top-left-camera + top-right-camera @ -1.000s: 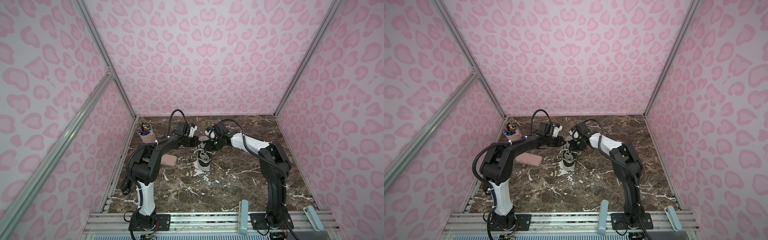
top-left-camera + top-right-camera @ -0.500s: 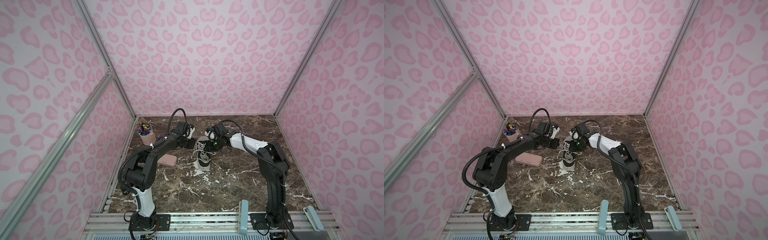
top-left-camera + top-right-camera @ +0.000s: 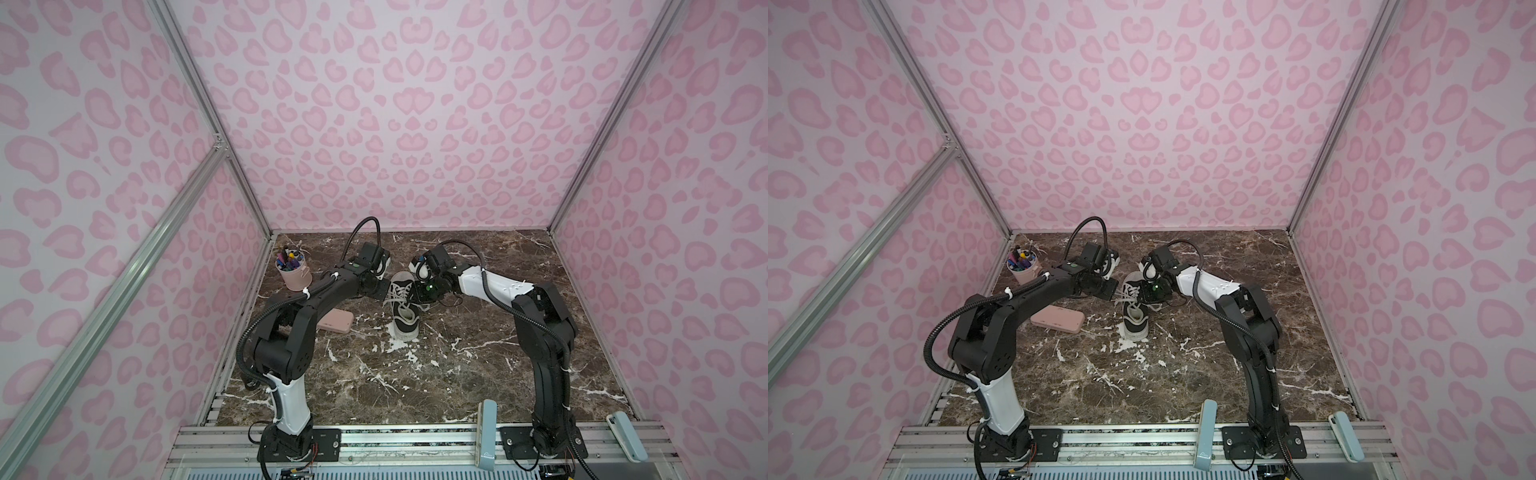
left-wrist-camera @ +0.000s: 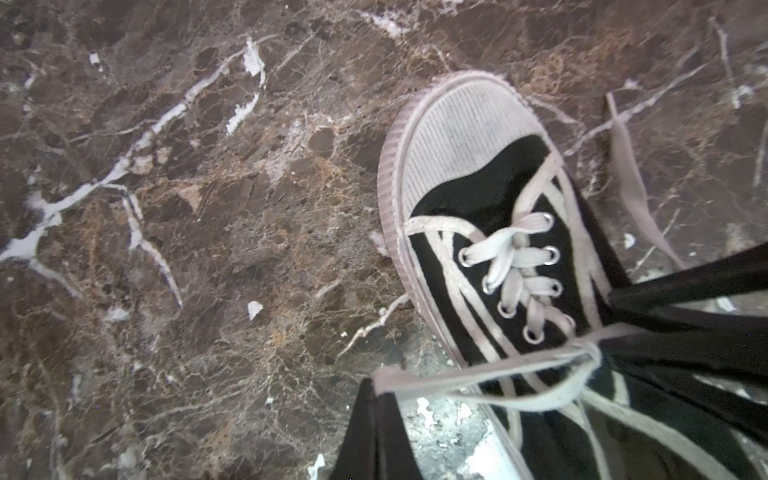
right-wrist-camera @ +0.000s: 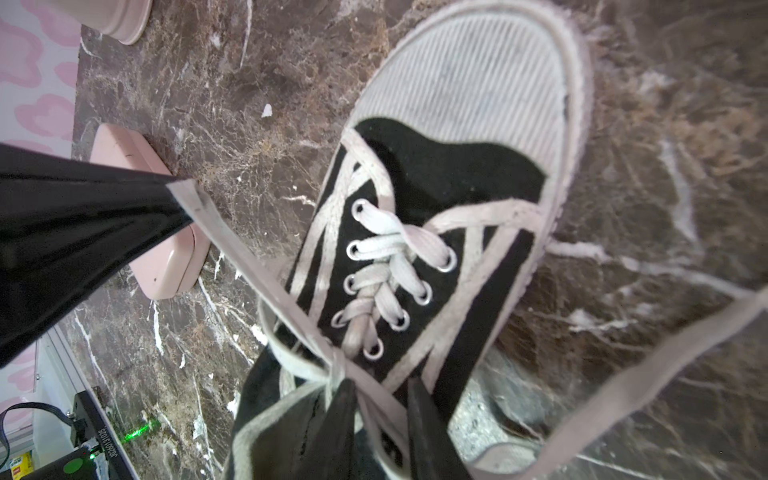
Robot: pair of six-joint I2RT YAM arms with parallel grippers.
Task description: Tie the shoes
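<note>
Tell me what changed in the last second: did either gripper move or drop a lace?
The left gripper, shut on a lace, drew back leftward from the shoe, pulling that lace taut. Nothing was visibly let go. The right gripper stayed at the laces' crossing; the shoe shifted slightly left; pink case and pen cup did not move.

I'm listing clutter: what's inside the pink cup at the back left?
Coloured pens stand in the cup, tips poking above its rim. Their lower ends and the cup's bottom are hidden by its wall.

Black arms [image 3: 286, 332] with white shells [image 3: 490, 286], ribbed cables [image 3: 931, 345] and white ties [image 3: 306, 294].
</note>
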